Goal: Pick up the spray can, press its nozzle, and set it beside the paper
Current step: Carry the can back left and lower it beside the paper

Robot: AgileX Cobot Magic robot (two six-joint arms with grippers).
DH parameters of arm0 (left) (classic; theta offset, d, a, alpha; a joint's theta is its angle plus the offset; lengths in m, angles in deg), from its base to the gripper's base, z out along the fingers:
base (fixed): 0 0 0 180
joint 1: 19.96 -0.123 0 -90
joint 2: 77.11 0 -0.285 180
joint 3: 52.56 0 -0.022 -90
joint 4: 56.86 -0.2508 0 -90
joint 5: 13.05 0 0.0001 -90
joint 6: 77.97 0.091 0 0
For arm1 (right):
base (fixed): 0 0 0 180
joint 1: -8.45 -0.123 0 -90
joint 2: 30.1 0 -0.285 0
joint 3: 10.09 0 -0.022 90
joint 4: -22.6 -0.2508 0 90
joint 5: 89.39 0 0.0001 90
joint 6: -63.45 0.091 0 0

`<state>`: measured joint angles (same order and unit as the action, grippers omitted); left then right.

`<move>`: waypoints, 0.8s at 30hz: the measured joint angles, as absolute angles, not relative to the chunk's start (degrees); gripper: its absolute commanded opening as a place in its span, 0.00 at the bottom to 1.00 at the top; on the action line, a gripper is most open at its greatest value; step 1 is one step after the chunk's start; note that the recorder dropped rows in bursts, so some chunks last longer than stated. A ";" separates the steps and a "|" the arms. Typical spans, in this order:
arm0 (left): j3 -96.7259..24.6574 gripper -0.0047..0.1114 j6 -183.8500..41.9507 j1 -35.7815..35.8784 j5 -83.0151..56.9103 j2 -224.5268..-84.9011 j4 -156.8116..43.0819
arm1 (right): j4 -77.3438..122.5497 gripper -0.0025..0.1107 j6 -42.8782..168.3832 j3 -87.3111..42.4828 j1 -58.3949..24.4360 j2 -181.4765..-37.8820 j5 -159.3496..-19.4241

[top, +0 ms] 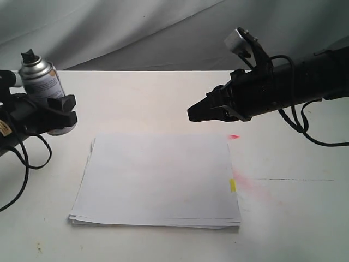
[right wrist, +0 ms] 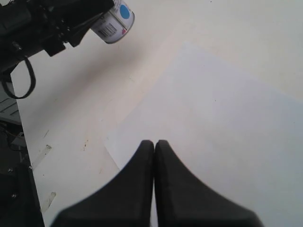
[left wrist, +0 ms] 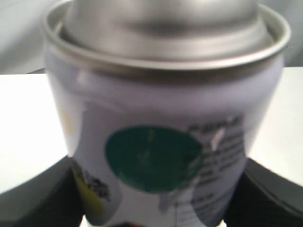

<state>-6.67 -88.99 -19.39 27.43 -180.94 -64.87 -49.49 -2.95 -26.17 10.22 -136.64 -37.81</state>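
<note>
A pale table (top: pixel 163 93) fills the scene, with a grey cloth hung behind it. The paper (top: pixel 158 180) lies flat near the middle, a thin white stack with uneven lower edges. A small yellow tab (top: pixel 233 185) and pink smudges (top: pixel 253 185) mark its right side.

On the left, well apart from the stack, the left gripper (top: pixel 57 117) pinches the spray can (top: pixel 42 82) around its lower body and holds it upright. The can looks lifted off the table, and its base shows below a black finger.

On the right, the right gripper (top: pixel 199 113) hovers above the paper's far right corner. Its jaws are pressed together and empty, pointing towards the can.

The black nozzle (top: pixel 28 56) sits on top of the can, untouched.

The pick-up appears done, and pressing the nozzle is the step in hand. That likely calls for the closed right tips to cross over the paper and push straight down on the cap while the left grip holds firm. The cap is narrow, so aim matters.

Hard to make out:
- The left wrist view is blurred and crops the nozzle out entirely.
- The label text is unreadable.
- The exterior view cuts off both arms at the frame edges.
</note>
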 measured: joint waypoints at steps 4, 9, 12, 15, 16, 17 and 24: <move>-6.67 0.04 -84.79 -19.39 28.30 -184.10 -61.55 | -49.49 0.02 -2.95 -26.17 10.22 -136.64 -36.75; -6.67 0.04 -83.89 -19.39 29.66 -186.77 -59.31 | -49.49 0.02 -2.95 -26.17 10.22 -136.64 -35.46; -6.28 0.04 -83.78 -19.39 29.61 -187.93 -55.70 | -49.49 0.02 -2.95 -26.17 10.22 -136.64 -35.25; -4.92 0.04 -83.78 -19.39 30.11 -188.13 -52.26 | -49.59 0.02 -2.95 -26.17 10.22 -136.64 -35.11; -4.61 0.04 -83.78 -19.39 30.35 -188.28 -51.89 | -49.59 0.02 -2.95 -26.17 10.22 -136.64 -35.11; -4.35 0.04 -83.78 -19.39 30.46 -188.45 -51.59 | -49.72 0.02 -2.95 -26.17 10.22 -136.64 -35.11; -3.08 0.04 -83.78 -19.39 30.33 -191.23 -51.70 | -52.15 0.02 -3.16 -26.17 10.22 -136.64 -35.11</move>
<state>-3.08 -83.78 -19.39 30.33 -191.23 -51.70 -52.15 -3.16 -26.17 10.22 -136.64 -35.11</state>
